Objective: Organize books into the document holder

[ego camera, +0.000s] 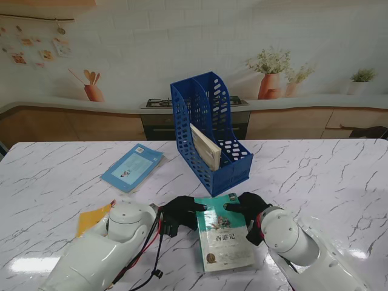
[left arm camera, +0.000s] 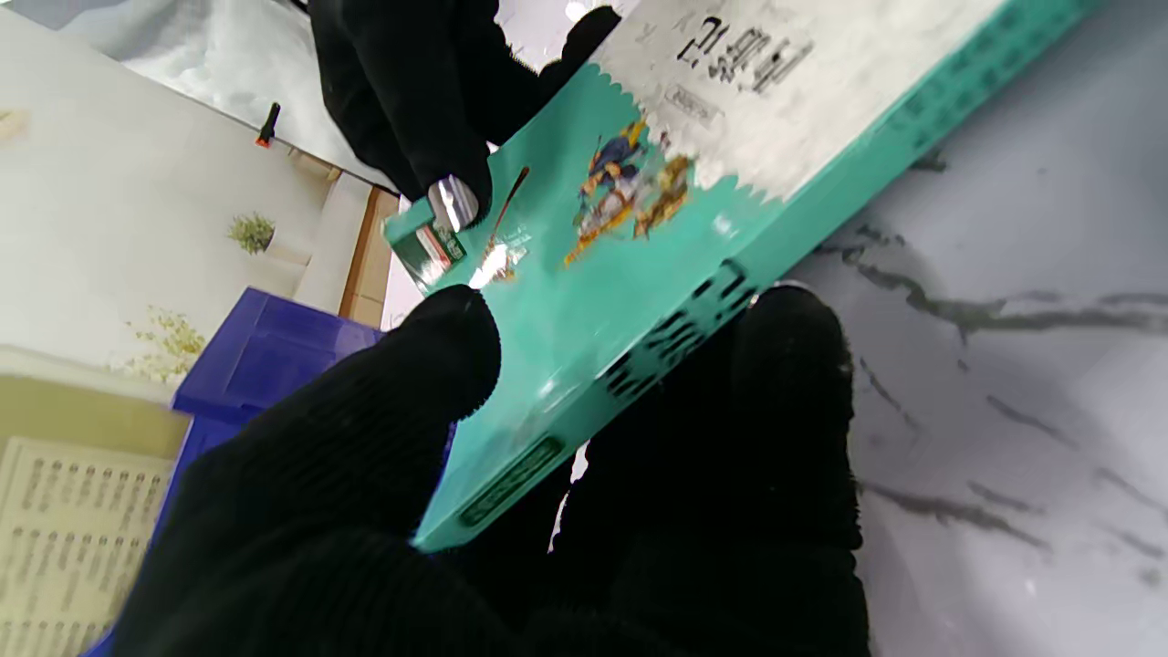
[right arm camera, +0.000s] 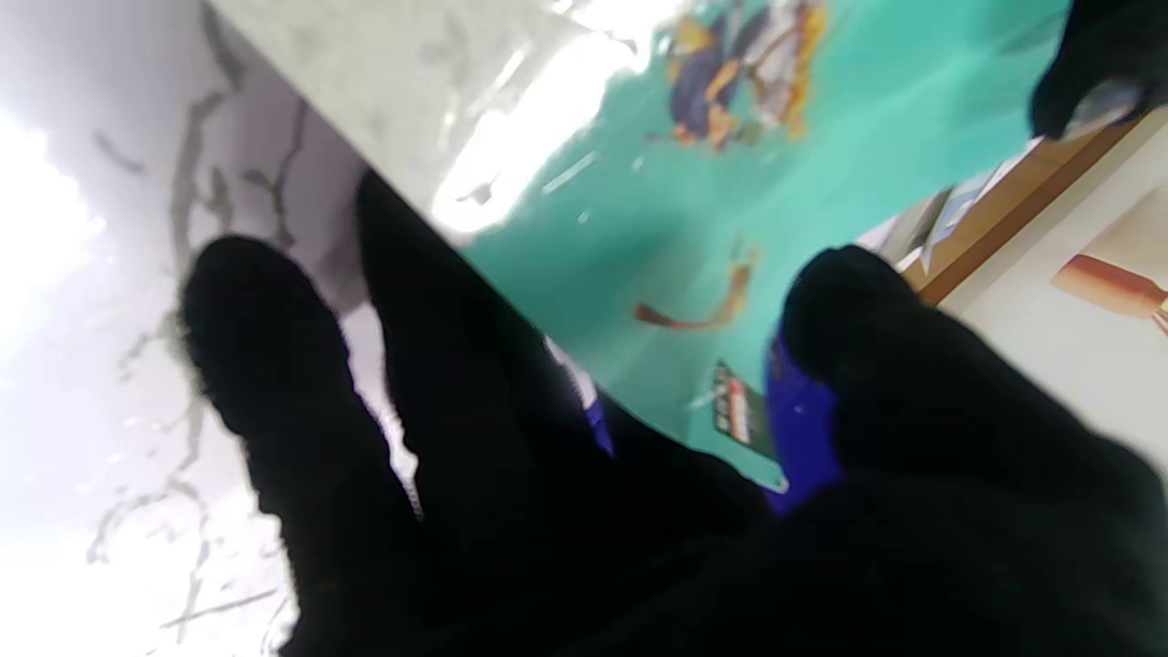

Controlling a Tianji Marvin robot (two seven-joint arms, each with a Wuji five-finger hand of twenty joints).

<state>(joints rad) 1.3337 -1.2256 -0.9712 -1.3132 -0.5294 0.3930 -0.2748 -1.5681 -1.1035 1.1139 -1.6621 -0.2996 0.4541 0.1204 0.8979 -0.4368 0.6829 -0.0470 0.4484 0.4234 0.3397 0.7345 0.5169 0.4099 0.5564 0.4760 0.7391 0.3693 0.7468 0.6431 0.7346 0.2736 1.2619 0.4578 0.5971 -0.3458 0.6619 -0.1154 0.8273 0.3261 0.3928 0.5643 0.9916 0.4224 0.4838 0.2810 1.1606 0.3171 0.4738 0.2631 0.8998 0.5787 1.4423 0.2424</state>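
A teal book [ego camera: 223, 240] with a white lower cover lies near me on the marble table [ego camera: 315, 176]. My left hand [ego camera: 179, 210] is part open around its far left corner and my right hand [ego camera: 248, 207] is shut on its far right corner. In the left wrist view the thumb of the left hand [left arm camera: 411, 474] is over the book's [left arm camera: 630, 274] cover and fingers sit under its spine. The right wrist view shows the right hand [right arm camera: 639, 511] pinching the book [right arm camera: 639, 219]. The blue document holder [ego camera: 213, 115] stands just beyond, with a cream book [ego camera: 206, 146] leaning inside it.
A light blue book [ego camera: 132, 167] lies flat on the table to the left of the holder. An orange-yellow book [ego camera: 93, 218] lies nearer to me on the left, partly hidden by my left arm. A kitchen counter runs behind the table.
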